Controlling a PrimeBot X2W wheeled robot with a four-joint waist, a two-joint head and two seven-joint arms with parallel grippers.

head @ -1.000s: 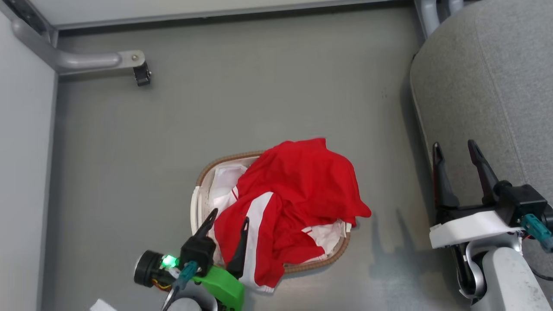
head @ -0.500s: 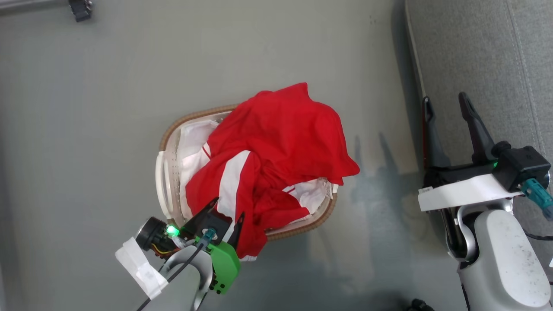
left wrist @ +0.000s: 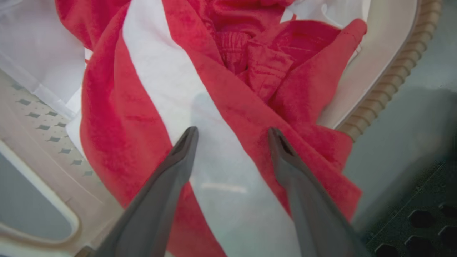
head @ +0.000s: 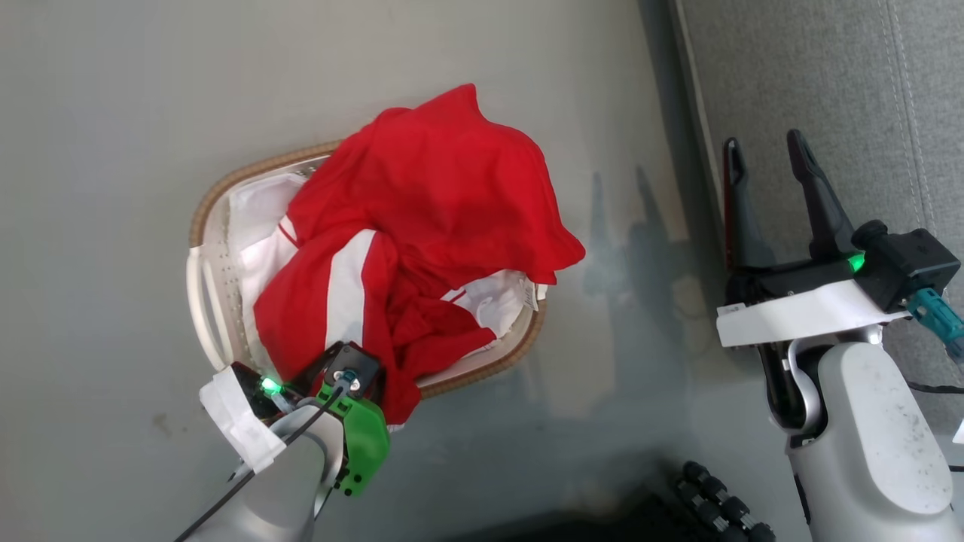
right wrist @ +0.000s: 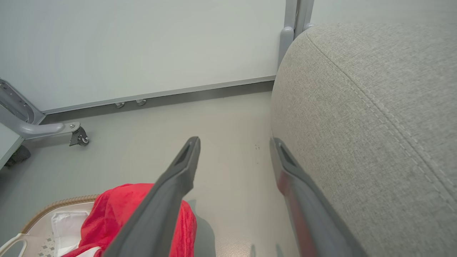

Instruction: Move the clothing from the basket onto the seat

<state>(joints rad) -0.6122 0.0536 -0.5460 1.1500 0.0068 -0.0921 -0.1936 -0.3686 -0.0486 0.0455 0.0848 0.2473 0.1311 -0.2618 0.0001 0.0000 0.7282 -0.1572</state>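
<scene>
Grey floor (head: 113, 113) all round, smooth and bare-looking, and right down close the left gripper (left wrist: 232, 131) is poised over the pile. Its jaws are spread wide, nothing between them. The two dark fingers straddle a broad white stripe on the soft bright red sports clothing (head: 437, 181); whether the tips touch the cloth, I cannot tell.

That clothing is heaped in the small oval white perforated plastic basket (head: 222, 290) with the brown woven rim. It is piled well above the rim and spills over the near edge beside the left wrist. One red corner pokes out over the rim on the seat side. White clothing with red trim (head: 256, 207) shows along the basket's left side.

Across to the right, well apart from the basket, the right gripper (head: 764, 143) hangs with its jaws parted and empty. Its outer finger is just beside the edge of the large grey woven-fabric seat (head: 813, 75), which has stitched seams and nothing lying on the part in view.

Farther back, a pale wall panel (right wrist: 142, 46) meets the floor. A grey metal leg with a small castor (right wrist: 79, 136) stands at its left end.
</scene>
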